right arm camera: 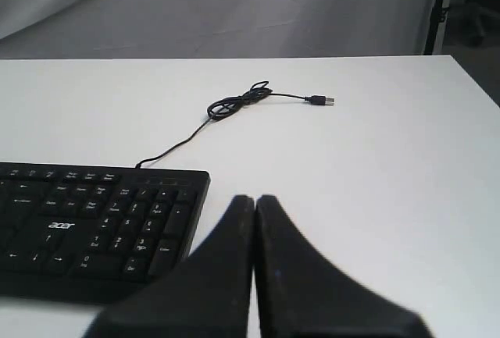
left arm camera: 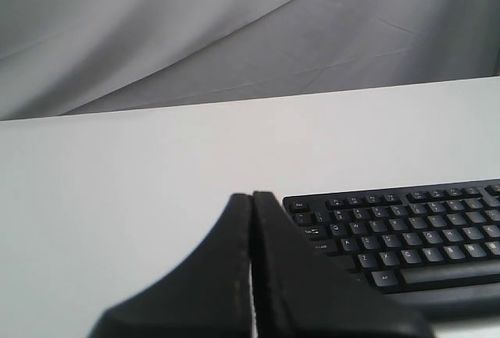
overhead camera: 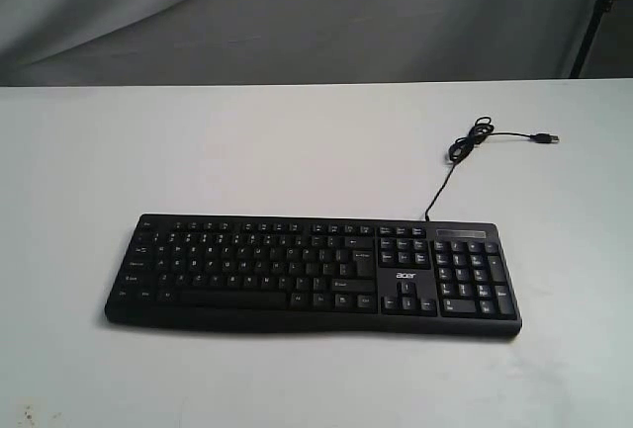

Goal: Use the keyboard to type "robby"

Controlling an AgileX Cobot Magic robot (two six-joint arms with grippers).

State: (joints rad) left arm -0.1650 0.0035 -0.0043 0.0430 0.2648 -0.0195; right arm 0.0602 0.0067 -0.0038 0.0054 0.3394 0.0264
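A wide black keyboard (overhead camera: 312, 272) with white legends and an "acer" logo lies flat on the white table (overhead camera: 297, 151); neither arm shows in the exterior view. Its thin black cable (overhead camera: 465, 146) runs off the back right and coils, ending in a loose USB plug (overhead camera: 544, 137). In the left wrist view my left gripper (left arm camera: 251, 196) is shut and empty, held beside the keyboard's Esc corner (left arm camera: 406, 233). Seen from the right wrist, my right gripper (right arm camera: 255, 199) is shut and empty, just off the number-pad end (right arm camera: 94, 225). The cable (right arm camera: 234, 105) lies beyond it.
A grey cloth backdrop (overhead camera: 297, 13) hangs behind the table's far edge. A dark stand leg (overhead camera: 593, 13) is at the back right. In the right wrist view the table's right edge (right arm camera: 473, 80) drops off to a dark floor.
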